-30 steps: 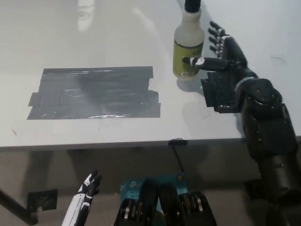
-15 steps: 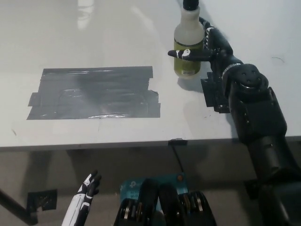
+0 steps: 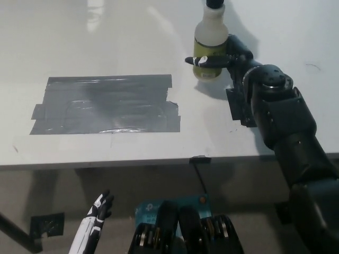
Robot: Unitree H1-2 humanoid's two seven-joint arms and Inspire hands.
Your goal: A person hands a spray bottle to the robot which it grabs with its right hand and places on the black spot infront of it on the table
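Nearest the camera, below the front edge of the surface (image 3: 132,153), the white left robot hand (image 3: 100,207) hangs at the lower left, holding nothing, its fingers loosely apart and pointing upward in the picture. Just past that edge lies a wide patch of grey tape strips stuck flat on the white top, its left end stepped and uneven. To the right, the black spot, a smaller tape patch (image 3: 238,108), shows beside the black right arm, which comes in from the bottom right and reaches toward the far part of the surface. At the far end of that arm, the right robot hand (image 3: 225,55) is wrapped around the spray bottle (image 3: 208,46), one finger crossing the front of its yellow-green label. The bottle stands upright, with a pale translucent body and a black top cut off by the picture's upper edge, close to the black spot, just beyond it and to its left.
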